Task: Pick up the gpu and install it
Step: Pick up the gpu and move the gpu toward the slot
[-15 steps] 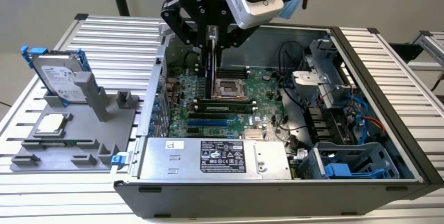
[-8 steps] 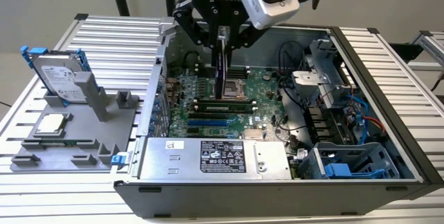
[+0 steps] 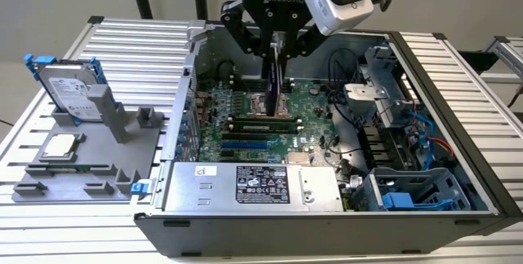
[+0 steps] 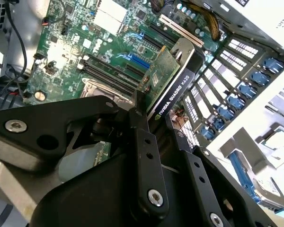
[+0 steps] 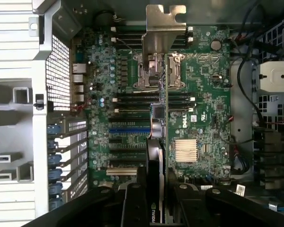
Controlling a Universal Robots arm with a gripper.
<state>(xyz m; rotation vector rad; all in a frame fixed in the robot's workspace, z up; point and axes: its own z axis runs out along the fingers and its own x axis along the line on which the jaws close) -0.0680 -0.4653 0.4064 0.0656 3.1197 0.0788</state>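
Note:
The gpu (image 3: 280,83) hangs edge-on over the motherboard (image 3: 245,135) inside the open computer case, and my gripper (image 3: 278,52) is shut on it from above. In the second wrist view the gpu (image 4: 173,82) shows its green board on one face and its black shroud on the other, clamped between the black fingers (image 4: 143,137). Its silver end bracket (image 5: 164,23) points away from the gripper (image 5: 157,187) in the first wrist view. There the card (image 5: 158,123) lies over the processor socket and the memory slots, clear of the board.
A silver power supply (image 3: 253,184) fills the case's near side, and drive cages with cables (image 3: 400,154) stand at the exterior view's right. On the exterior view's left, a grey fixture (image 3: 82,172) carries a hard drive in a blue frame (image 3: 70,92) and a processor (image 3: 61,146).

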